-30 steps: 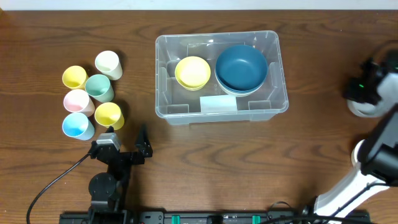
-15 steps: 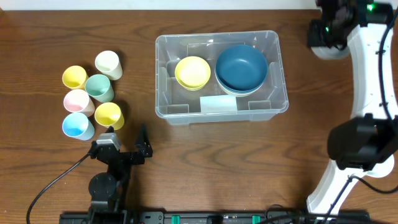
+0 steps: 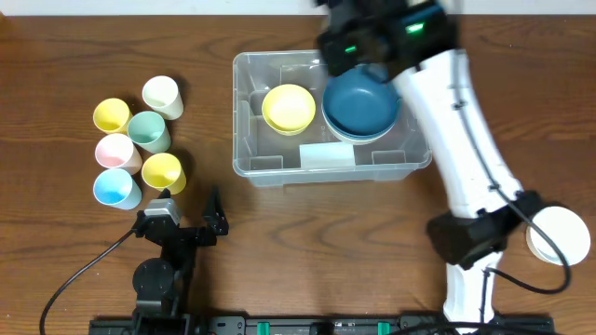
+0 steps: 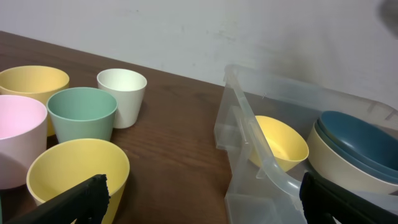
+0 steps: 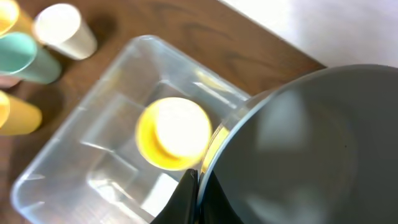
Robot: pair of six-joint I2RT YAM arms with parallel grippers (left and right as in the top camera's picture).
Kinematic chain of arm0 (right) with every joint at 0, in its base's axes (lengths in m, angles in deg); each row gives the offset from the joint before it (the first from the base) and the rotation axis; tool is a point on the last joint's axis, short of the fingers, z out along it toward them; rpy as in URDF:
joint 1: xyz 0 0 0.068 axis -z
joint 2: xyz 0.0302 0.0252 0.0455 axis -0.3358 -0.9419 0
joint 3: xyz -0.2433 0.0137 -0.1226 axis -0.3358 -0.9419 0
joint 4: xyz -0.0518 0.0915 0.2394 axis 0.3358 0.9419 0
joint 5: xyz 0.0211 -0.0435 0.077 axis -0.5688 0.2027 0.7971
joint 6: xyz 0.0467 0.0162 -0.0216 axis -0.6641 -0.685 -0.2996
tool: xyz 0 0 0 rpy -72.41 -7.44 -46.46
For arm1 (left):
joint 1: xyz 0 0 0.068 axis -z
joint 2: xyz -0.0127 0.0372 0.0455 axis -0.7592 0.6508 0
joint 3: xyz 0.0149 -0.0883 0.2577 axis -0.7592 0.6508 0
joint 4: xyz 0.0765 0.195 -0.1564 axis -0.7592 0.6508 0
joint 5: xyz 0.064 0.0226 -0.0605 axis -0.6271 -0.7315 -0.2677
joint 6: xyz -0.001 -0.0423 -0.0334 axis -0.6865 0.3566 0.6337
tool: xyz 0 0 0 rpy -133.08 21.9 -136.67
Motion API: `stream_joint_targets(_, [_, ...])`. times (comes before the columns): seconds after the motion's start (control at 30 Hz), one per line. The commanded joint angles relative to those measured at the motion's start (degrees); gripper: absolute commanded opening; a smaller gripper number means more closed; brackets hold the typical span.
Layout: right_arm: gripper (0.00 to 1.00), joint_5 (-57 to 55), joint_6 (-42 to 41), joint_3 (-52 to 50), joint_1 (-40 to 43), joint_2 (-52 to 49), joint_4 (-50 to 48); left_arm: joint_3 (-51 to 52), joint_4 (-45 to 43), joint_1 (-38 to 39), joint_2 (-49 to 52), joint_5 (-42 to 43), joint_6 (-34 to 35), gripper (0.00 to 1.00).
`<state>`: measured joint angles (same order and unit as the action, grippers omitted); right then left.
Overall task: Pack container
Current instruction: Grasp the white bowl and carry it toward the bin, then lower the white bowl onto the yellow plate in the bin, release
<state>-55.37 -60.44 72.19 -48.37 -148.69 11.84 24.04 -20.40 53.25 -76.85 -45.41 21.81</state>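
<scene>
The container is a clear plastic bin at the table's middle. It holds a yellow bowl and a dark blue bowl nested in a paler bowl. My right gripper is blurred over the bin's far edge. In the right wrist view it is shut on the rim of a bowl, above the bin and the yellow bowl. My left gripper is wide open and empty, above the table between the cups and the bin.
Several coloured cups stand in a cluster at the left, also in the left wrist view. A white bowl sits at the right front beside the right arm's base. The left arm rests at the front left.
My right arm swung from the table's right side round the back to above the bin. The white bowl at the right front came into view. The left arm has not moved.
</scene>
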Motion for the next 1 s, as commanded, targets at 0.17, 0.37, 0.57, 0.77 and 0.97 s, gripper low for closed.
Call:
stream_joint_targets(0.17, [0.01,-3.39,0.31,-0.52,-7.08,-12.02,-1.7,1.09,1.81,-0.2,-0.26,0.02,-0.7,0.98])
stream_joint_targets(0.37, [0.01,-3.67,0.33,-0.52,-9.84,-16.85,-2.03,1.09,1.81,-0.2,-0.26,0.02,-0.7,0.98])
stream_joint_targets(0.57, [0.01,-4.04,0.31,-0.61,-10.1,-18.88,-2.43,1.09,1.81,-0.2,-0.26,0.02,-0.7,0.98])
stream_joint_targets(0.77, [0.27,-4.04,0.31,-0.63,-10.08,-19.39,-2.67,1.09,1.81,-0.2,-0.26,0.02,-0.7,0.98])
stream_joint_targets(0.97, [0.5,-4.02,0.28,-0.46,-10.1,-19.34,-1.66,1.09,1.81,-0.2,-0.26,0.02,-0.7,0.98])
